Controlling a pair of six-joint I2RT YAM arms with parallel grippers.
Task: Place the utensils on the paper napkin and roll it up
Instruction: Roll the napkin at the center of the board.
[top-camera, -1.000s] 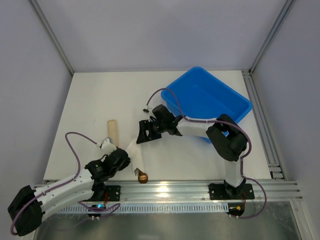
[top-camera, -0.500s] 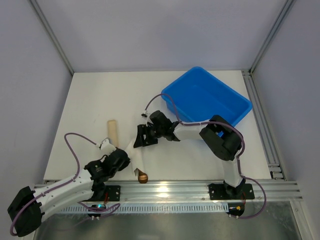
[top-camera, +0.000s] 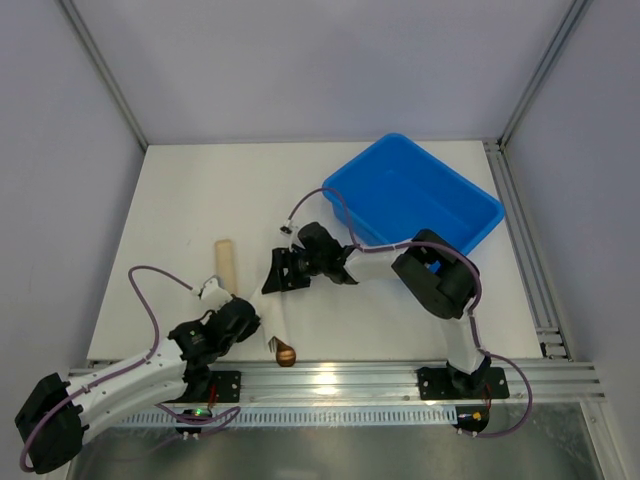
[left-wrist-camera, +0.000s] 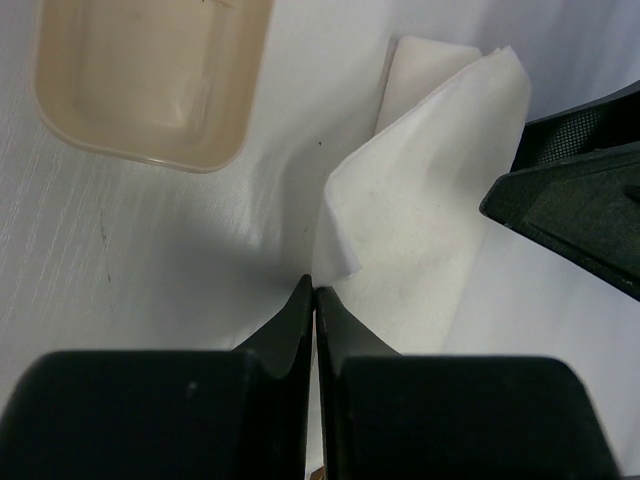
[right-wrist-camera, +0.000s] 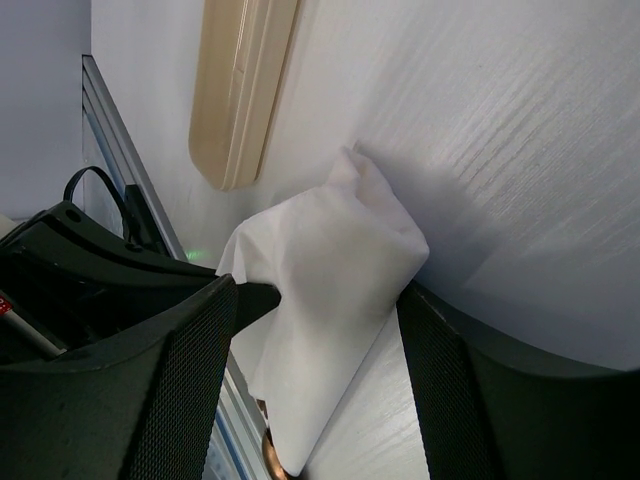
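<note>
White paper sits below and left of the centre of the top view. We see the paper napkin (top-camera: 271, 305) bunched on the table (top-camera: 190, 190) near its front edge, between the two grippers. The left gripper (top-camera: 248, 313) is at its left side and the right gripper (top-camera: 272, 278) at its far end. A rounded bronze end of a utensil (top-camera: 286, 354) pokes out at the napkin's near end. The tan tray (top-camera: 226, 262) lies just left of the napkin. The blue bin (top-camera: 400, 185) stands well apart at the right rear.

From the left wrist we see the left gripper (left-wrist-camera: 313, 292) with its fingers pressed together and their tips at a corner of the paper napkin (left-wrist-camera: 420, 220). We cannot tell whether paper is caught between them. The tan tray (left-wrist-camera: 150, 80) lies at upper left, and part of the right gripper shows dark at the right edge.

From the right wrist we see the right gripper (right-wrist-camera: 315, 290) spread wide, with one finger on either side of a raised fold of the paper napkin (right-wrist-camera: 330, 260). The tan tray (right-wrist-camera: 245, 80) lies beyond it. A bronze glint of the utensil (right-wrist-camera: 272, 462) shows under the napkin's lower edge.
</note>
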